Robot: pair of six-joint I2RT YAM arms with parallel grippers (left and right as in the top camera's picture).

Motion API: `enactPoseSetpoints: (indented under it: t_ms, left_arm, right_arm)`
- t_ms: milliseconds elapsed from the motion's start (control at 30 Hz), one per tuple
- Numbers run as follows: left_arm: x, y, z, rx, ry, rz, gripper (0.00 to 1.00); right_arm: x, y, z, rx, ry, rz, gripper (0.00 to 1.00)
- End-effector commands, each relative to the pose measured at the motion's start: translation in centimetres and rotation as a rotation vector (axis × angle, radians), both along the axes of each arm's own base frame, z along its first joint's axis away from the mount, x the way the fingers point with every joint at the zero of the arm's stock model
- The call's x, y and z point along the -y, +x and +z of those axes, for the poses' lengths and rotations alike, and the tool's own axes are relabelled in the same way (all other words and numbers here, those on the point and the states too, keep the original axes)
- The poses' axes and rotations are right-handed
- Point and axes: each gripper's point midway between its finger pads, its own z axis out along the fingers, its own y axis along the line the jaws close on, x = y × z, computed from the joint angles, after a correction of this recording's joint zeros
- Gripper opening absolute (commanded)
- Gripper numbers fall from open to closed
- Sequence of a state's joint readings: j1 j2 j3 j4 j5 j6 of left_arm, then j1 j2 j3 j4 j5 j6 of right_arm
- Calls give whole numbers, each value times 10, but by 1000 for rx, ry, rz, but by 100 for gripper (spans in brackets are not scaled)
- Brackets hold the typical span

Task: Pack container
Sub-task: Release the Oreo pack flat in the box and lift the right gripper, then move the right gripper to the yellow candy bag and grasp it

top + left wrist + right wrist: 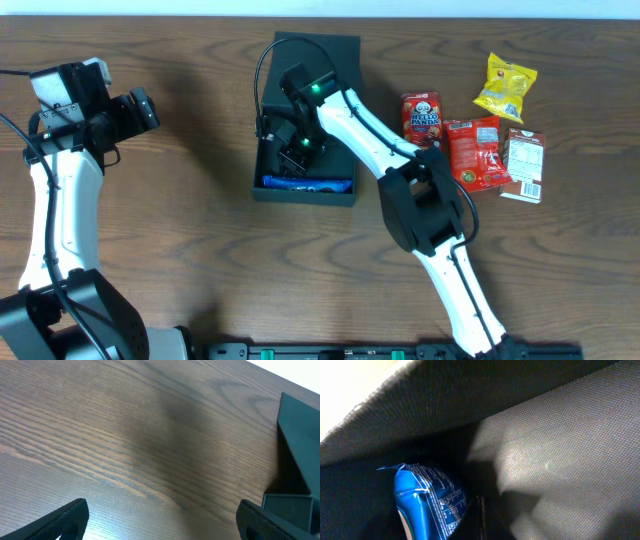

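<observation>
The container [318, 50] is a matte black box in the middle of the table, with its flap lid open toward the far side. A blue snack packet [307, 185] lies inside along its near wall. My right gripper [297, 152] is down inside the box, just above that packet. In the right wrist view the blue packet [427, 505] sits just left of my dark fingers [480, 520], which look pressed together over the box's textured floor. My left gripper [140, 108] is open and empty over bare wood [162, 520], with the container's corner [300, 425] to its right.
Right of the box lie a red Hello Panda packet [422, 117], a red packet [478, 152], a yellow packet [506, 88] and a brown and white packet [523, 165]. My right arm stretches across between them and the box.
</observation>
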State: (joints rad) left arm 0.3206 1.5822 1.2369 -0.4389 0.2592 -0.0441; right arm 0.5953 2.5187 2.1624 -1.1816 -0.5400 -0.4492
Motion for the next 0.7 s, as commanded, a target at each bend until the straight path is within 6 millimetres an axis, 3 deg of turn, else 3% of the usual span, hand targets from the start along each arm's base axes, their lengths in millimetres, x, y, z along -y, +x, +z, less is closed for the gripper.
enactPoseSetpoints:
  t_ms: [0,267,367,433,533,600,667]
  left_arm:
    - [-2,2,6,13,5,-7,95]
    - [-2,2,6,14,6,-7,95]
    - [-2,2,6,14,7,-7,95]
    - [-2,2,6,14,7,-7,95]
    - [-2,2,6,13,6,-7,95]
    - [-2,2,6,13,6,-7,95]
    - [-2,2,5,13,6,-7,95]
  right_arm:
    - [-8,-10,12,-21,53,30,1]
    - [-10,-4,20,-3,64,21,1]
    - [-13,10,49,44,96,-1,1]
    - [-13,26,82,111,123,-33,1]
    - [9,61,134,277,86,-126,1]
    - [38,87,160,401,13,-216,1]
    - [77,113,173,503,-90,-310,1]
